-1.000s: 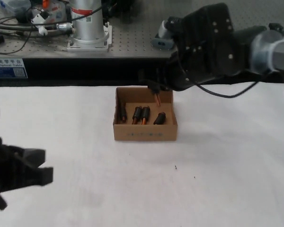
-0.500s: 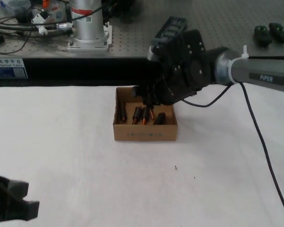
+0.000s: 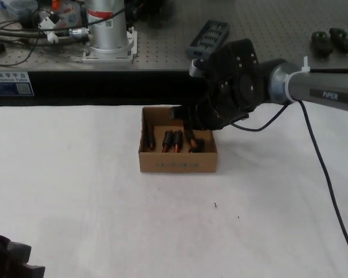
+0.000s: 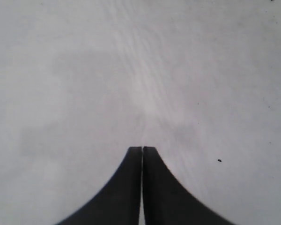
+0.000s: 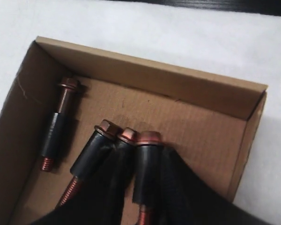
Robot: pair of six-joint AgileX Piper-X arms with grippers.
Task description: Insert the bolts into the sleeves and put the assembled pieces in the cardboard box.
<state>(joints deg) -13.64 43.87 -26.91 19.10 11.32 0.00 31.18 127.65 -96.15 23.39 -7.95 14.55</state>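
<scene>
Right wrist view: has let go of the piece (image 5: 147, 168), its sleeve (image 5: 147, 185) still between the two opened fingers (image 5: 178, 187) of the right gripper (image 5: 149, 157), inside the box (image 5: 145, 77), with the bolt (image 5: 149, 137) head toward the far wall. Sits close against the pair (image 5: 91, 157) already lying there, heads seemingly touching. Cannot tell whether it rests on the floor yet. Leaves the lone piece (image 5: 56, 126) well apart, by the other side wall.

High view: places the box at frame centre on the cloth (image 3: 75, 191), with that gripper set in its upper right part. Left wrist view: finds the left gripper (image 4: 142, 152) with fingers (image 4: 122, 187) pressed together on nothing, over the cloth. Lies in the lower left corner of the high view, well apart from the box.

Judged step: laying this piece down among the others. To do it well:

- Lower until the sleeve rests on the floor before letting go, so as not to drop it and jolt the bolt out.
- Keep open only a little, just enough to free the sleeve. Avoid spreading wide: risks shoving the pair on one side or catching the side wall on the other.
- Lift straight up afterwards, watching that the sleeve does not cling to a finger.
- Mind the box: looks light, and would likely slide on the cloth if a finger snags its rim.
- Leave the left arm parked where it is.
</scene>
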